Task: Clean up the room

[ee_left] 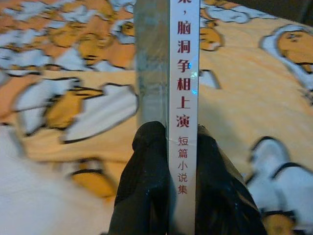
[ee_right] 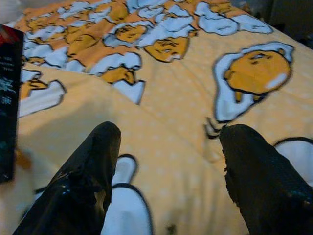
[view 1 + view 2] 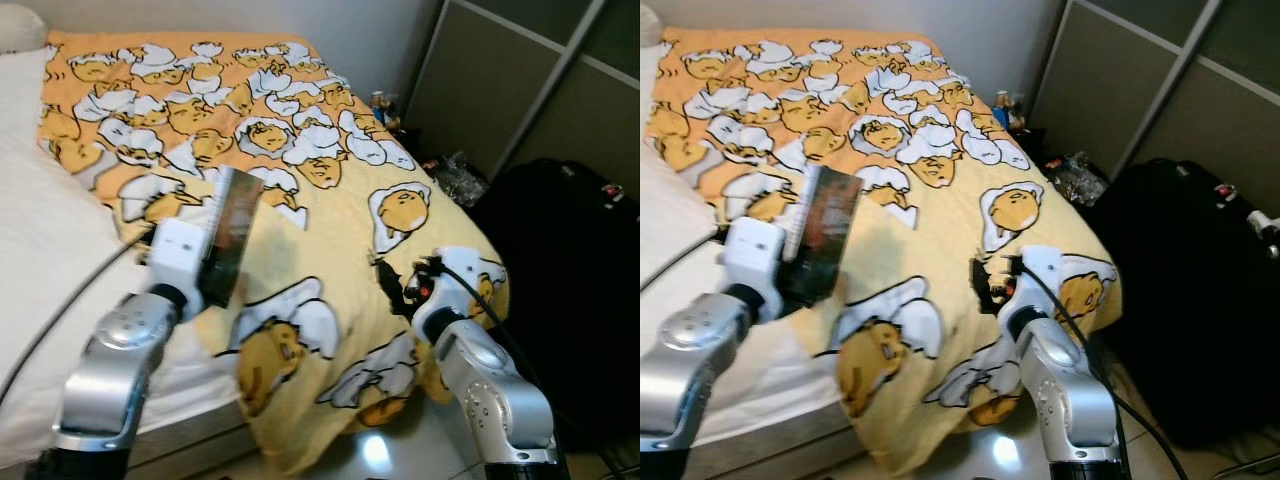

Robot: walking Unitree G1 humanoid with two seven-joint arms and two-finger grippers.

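My left gripper (image 3: pixel 222 275) is shut on a thin dark book (image 3: pixel 232 222), holding it up above the yellow egg-print blanket (image 3: pixel 330 210) on the bed. In the left wrist view the book's white spine (image 1: pixel 183 98) with red characters sits clamped between the two black fingers (image 1: pixel 146 186). My right gripper (image 3: pixel 395 288) hovers open over the blanket near the bed's front right corner; its fingers (image 2: pixel 88 181) stand wide apart with nothing between them. The book's dark edge (image 2: pixel 9 98) also appears in the right wrist view.
White bedding (image 3: pixel 50 250) covers the bed's left side. A large black suitcase (image 3: pixel 570 270) stands to the right of the bed. Small clutter (image 3: pixel 455 175) lies on the floor by the sliding wardrobe doors (image 3: pixel 520 70). Glossy floor (image 3: pixel 380 450) lies below the bed's corner.
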